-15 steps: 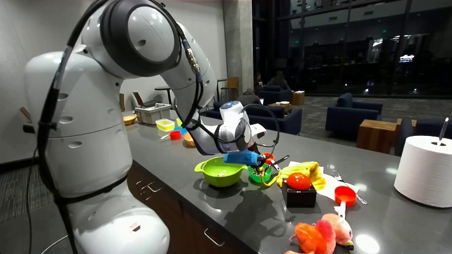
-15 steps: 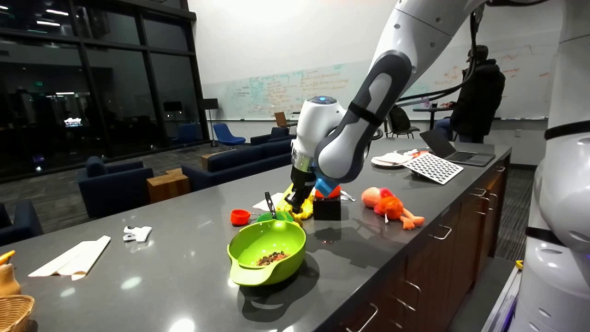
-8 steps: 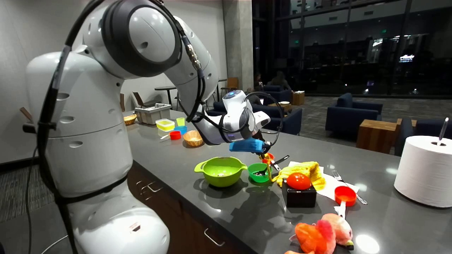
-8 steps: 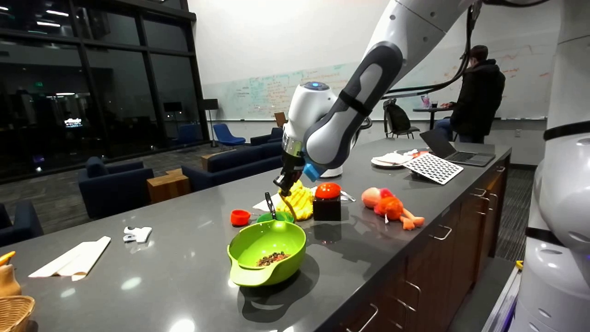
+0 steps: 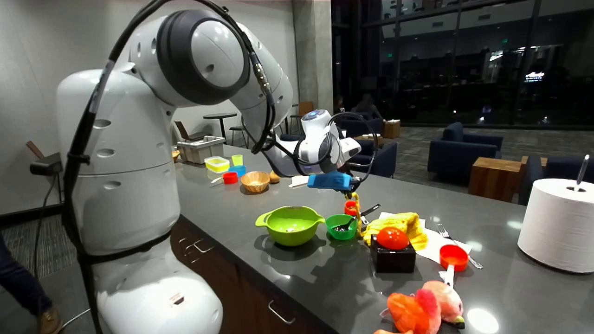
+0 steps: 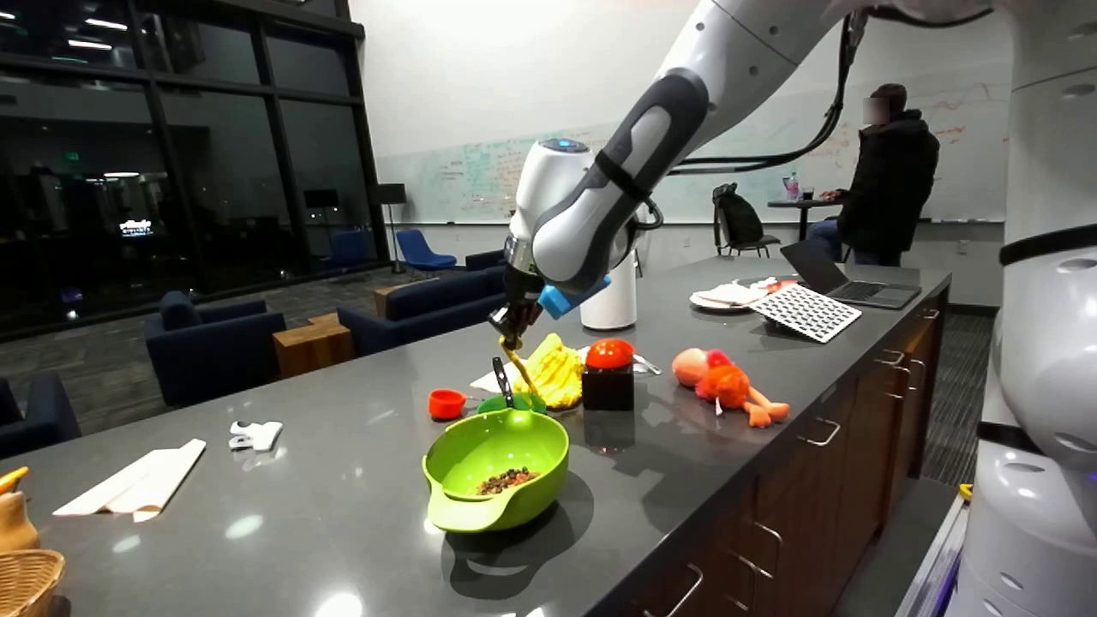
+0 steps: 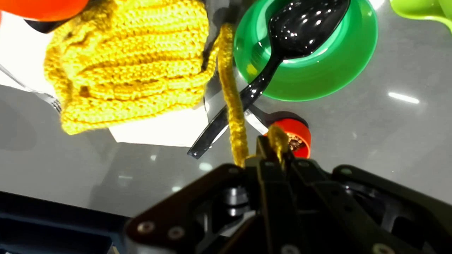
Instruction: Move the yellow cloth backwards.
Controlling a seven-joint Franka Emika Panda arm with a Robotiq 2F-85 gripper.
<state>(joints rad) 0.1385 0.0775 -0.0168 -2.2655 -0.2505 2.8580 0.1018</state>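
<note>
yellow cloth (image 7: 137,70): its knitted body lies partly over white paper (image 7: 162,130) on the worktop (image 6: 343,480), below and to one side of the tool (image 7: 276,150), which is closed, gripping the cloth's raised cord (image 7: 236,120). beside the cloth: green bowl (image 7: 317,84) with black spoon (image 7: 307,30); black box (image 6: 608,390).

The claw (image 6: 510,336) is now higher above the worktop (image 6: 343,506), lifting more of the yellow cloth's (image 7: 141,70) cord (image 7: 237,134), and someone's leg (image 5: 21,280) appears.

White glare spots dot the grey counter (image 6: 300,480) in all 3 views; the windows (image 5: 427,97) are dark.
</note>
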